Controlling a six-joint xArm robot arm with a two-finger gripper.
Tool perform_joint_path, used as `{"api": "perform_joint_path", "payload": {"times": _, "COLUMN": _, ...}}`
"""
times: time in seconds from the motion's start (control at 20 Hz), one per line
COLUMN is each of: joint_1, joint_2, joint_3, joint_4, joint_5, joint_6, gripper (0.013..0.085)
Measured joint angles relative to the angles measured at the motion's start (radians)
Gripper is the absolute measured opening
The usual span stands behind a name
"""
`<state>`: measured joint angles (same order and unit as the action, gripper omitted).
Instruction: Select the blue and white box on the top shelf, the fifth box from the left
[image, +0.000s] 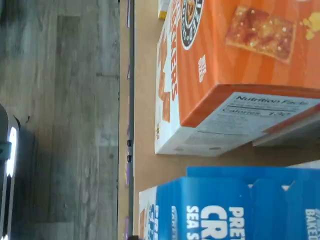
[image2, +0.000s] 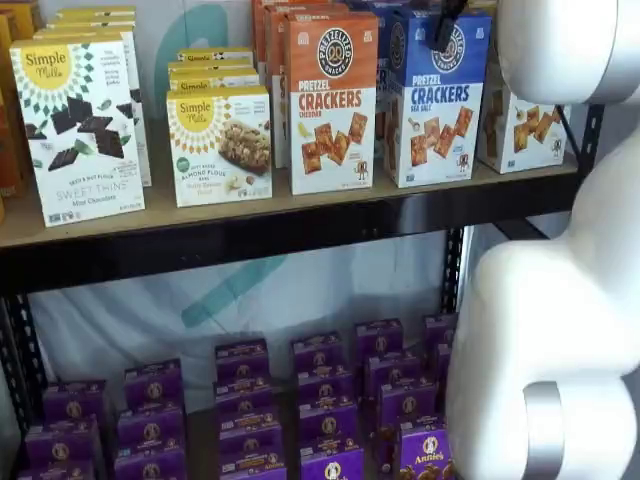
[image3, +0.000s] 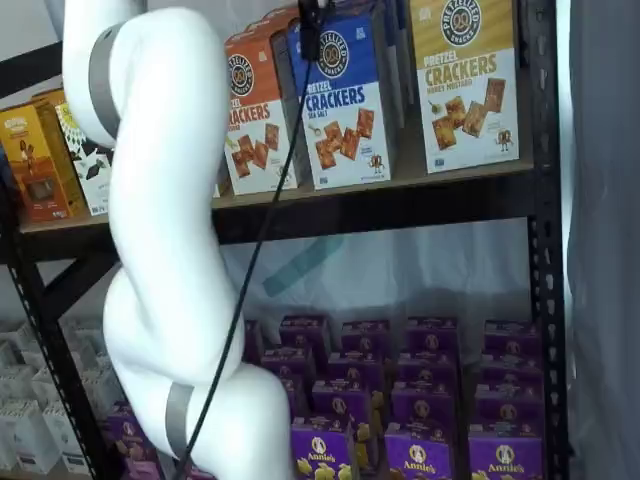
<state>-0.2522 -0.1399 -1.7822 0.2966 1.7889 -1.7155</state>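
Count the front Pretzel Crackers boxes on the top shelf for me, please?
3 in front: the orange Cheddar box, the blue and white box beside it, and the yellow-topped box at the end. More stand behind them, partly hidden, so I can't count those.

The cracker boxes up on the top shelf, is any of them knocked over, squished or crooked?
No, nothing stands out. The blue and white box stands upright on the top shelf, next to the orange box and the yellow-topped box. None looks dented or tipped.
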Motion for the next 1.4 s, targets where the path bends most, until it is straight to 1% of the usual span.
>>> {"api": "perform_joint_path", "payload": {"times": 0.25, "joint_1": 0.017, "joint_2": -0.001, "joint_3": 0.008, "joint_4": -0.026, "joint_5": -0.014, "joint_6": 0.005, "gripper": 0.085}}
{"api": "perform_joint_path", "payload": {"times": 0.5, "joint_1": 0.023, "joint_2": 0.01, "joint_3": -0.003, "joint_4": -0.032, "joint_5": -0.002, "joint_6": 0.009, "gripper": 0.085}}
{"api": "perform_joint_path", "payload": {"times": 0.55, "joint_1": 0.024, "joint_2": 0.011, "joint_3": -0.003, "joint_4": -0.034, "joint_5": -0.002, "joint_6": 0.01, "gripper": 0.081}}
{"api": "perform_joint_path", "payload": {"times": 0.6, "joint_1": 0.025, "joint_2": 0.011, "joint_3": -0.003, "joint_4": -0.035, "joint_5": -0.002, "joint_6": 0.01, "gripper": 0.081}}
{"api": "perform_joint_path", "payload": {"times": 0.7, "joint_1": 0.024, "joint_2": 0.01, "joint_3": -0.001, "joint_4": -0.035, "joint_5": -0.003, "joint_6": 0.009, "gripper": 0.073}}
{"api": "perform_joint_path", "payload": {"times": 0.75, "joint_1": 0.024, "joint_2": 0.009, "joint_3": 0.0, "joint_4": -0.035, "joint_5": -0.003, "joint_6": 0.009, "gripper": 0.073}}
{"api": "perform_joint_path", "payload": {"times": 0.8, "joint_1": 0.023, "joint_2": 0.008, "joint_3": 0.002, "joint_4": -0.034, "joint_5": -0.003, "joint_6": 0.008, "gripper": 0.069}}
{"api": "perform_joint_path", "payload": {"times": 1.15, "joint_1": 0.022, "joint_2": 0.003, "joint_3": 0.01, "joint_4": -0.035, "joint_5": -0.005, "joint_6": 0.006, "gripper": 0.069}}
{"api": "perform_joint_path", "payload": {"times": 1.2, "joint_1": 0.021, "joint_2": 0.002, "joint_3": 0.011, "joint_4": -0.034, "joint_5": -0.005, "joint_6": 0.006, "gripper": 0.065}}
{"api": "perform_joint_path", "payload": {"times": 1.25, "joint_1": 0.021, "joint_2": 0.001, "joint_3": 0.012, "joint_4": -0.034, "joint_5": -0.005, "joint_6": 0.006, "gripper": 0.065}}
{"api": "perform_joint_path", "payload": {"times": 1.3, "joint_1": 0.02, "joint_2": 0.001, "joint_3": 0.013, "joint_4": -0.033, "joint_5": -0.005, "joint_6": 0.005, "gripper": 0.061}}
{"api": "perform_joint_path", "payload": {"times": 1.4, "joint_1": 0.02, "joint_2": 0.001, "joint_3": 0.011, "joint_4": -0.035, "joint_5": -0.001, "joint_6": 0.005, "gripper": 0.061}}
